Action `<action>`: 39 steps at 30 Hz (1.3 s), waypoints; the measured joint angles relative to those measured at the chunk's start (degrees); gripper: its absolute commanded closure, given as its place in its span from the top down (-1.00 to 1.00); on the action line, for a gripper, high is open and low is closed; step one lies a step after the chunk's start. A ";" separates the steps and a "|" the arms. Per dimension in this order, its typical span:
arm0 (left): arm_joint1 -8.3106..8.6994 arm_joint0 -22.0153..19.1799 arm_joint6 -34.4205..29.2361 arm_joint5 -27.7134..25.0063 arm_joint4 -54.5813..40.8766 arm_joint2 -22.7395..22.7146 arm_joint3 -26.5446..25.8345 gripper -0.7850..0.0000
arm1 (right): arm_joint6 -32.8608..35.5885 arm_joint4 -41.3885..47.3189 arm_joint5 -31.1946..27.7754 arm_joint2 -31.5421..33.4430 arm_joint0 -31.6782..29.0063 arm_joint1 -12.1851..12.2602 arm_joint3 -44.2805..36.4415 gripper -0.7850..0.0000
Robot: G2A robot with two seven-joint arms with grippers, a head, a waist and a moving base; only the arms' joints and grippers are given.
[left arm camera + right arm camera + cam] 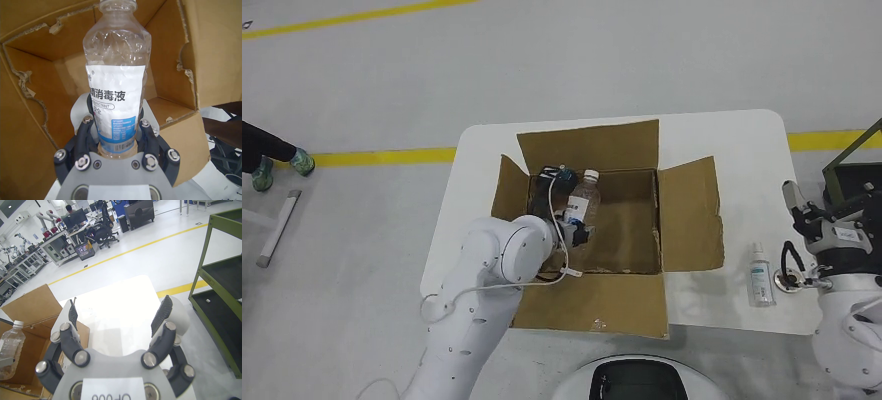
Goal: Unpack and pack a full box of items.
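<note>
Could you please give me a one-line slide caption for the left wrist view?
The left gripper, jaws partly open, holds a clear bottle above the open box.

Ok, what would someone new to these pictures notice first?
First, the clear plastic bottle with a white label, gripped by the left gripper above the open cardboard box. Then the small clear bottle on the white table beside the box, close to the open right gripper.
</note>
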 measured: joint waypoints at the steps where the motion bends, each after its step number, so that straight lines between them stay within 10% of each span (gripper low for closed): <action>1: -0.11 -0.22 0.08 0.73 0.17 0.37 0.97 -1.00 | -0.04 0.01 0.03 -0.02 -0.06 -0.03 -0.02 1.00; 25: -2.05 -5.13 2.26 7.60 -0.35 3.58 20.40 -0.95 | 0.34 0.06 -0.55 0.64 -0.54 -0.53 0.08 1.00; 28: -2.24 -5.72 2.55 7.75 -0.62 3.65 22.10 -0.08 | 0.59 -0.01 -0.66 0.95 -0.56 -0.56 0.02 1.00; 29: -2.30 -5.90 2.60 7.78 -0.69 3.68 22.48 0.81 | 0.67 -0.06 -0.66 1.02 -0.58 -0.58 -0.01 1.00; 30: -2.37 -6.12 2.67 7.78 -0.79 3.71 22.86 1.00 | 0.79 -0.13 -0.70 1.11 -0.59 -0.59 -0.03 1.00; 39: -2.56 -7.53 1.12 6.12 2.83 5.12 23.35 1.00 | 1.40 -0.21 -0.65 2.38 -0.28 -0.68 0.05 1.00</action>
